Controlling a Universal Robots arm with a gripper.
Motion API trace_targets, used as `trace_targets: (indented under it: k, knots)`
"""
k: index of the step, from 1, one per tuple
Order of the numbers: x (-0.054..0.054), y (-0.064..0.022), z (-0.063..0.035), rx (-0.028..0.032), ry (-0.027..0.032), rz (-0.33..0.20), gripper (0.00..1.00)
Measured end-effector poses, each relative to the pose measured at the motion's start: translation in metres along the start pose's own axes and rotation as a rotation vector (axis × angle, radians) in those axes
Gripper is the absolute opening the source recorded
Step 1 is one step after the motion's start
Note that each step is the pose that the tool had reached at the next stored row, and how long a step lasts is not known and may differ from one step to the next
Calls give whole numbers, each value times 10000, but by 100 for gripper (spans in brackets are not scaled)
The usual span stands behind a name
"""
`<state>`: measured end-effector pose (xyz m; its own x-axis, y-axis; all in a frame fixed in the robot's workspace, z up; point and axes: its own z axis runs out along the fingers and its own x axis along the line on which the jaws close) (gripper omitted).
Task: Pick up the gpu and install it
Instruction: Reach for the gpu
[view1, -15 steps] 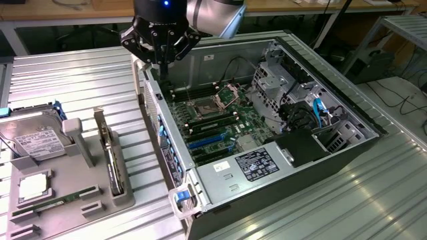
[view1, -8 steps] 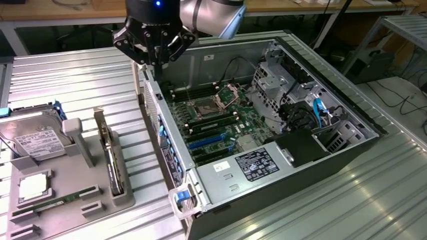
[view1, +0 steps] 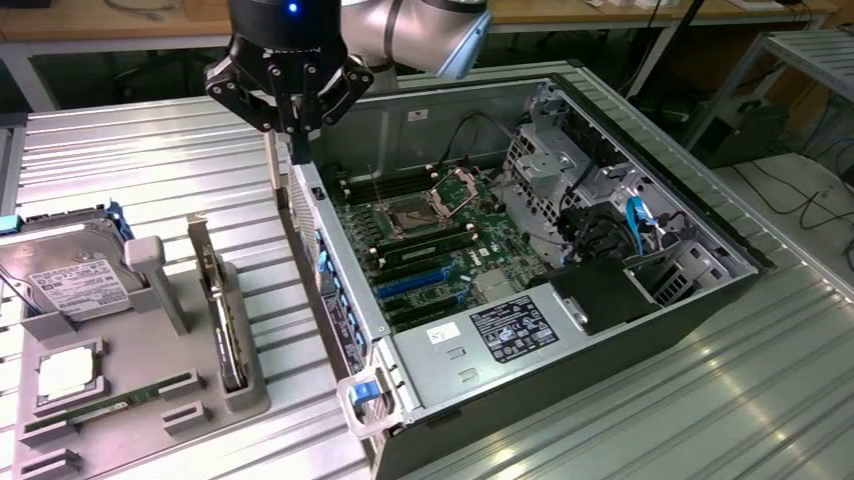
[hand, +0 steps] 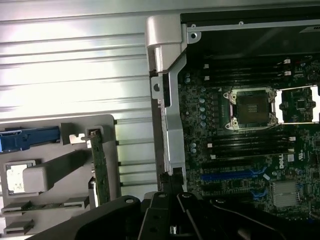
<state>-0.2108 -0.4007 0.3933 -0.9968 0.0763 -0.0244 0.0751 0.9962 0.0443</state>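
Observation:
The gpu (view1: 222, 305) stands on edge in a slot of the grey holder (view1: 167, 345) at the exterior view's left, its silver bracket end pointing away. The wrist view catches it as a thin green-edged card (hand: 100, 172). My gripper (view1: 302, 148) hangs shut with nothing in it, above the left wall of the open computer case (view1: 327, 300), to the right of and beyond the gpu. Its dark fingers (hand: 172, 200) sit over that same wall (hand: 172, 130). Inside the case lies the motherboard (view1: 441, 250) with blue slots (hand: 230, 175).
On the grey holder also rest a silver hard drive (view1: 67, 275), a square chip (view1: 64, 372) and a green memory stick (view1: 107, 408). Drive cages and cables (view1: 627, 220) fill the case's far side. Everything stands on a ribbed metal table (view1: 160, 160).

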Motion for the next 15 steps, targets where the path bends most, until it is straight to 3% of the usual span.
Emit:
trace_targets:
  k: [15]
  knots:
    - [248, -26, -7, -1, -1, -1, 11]
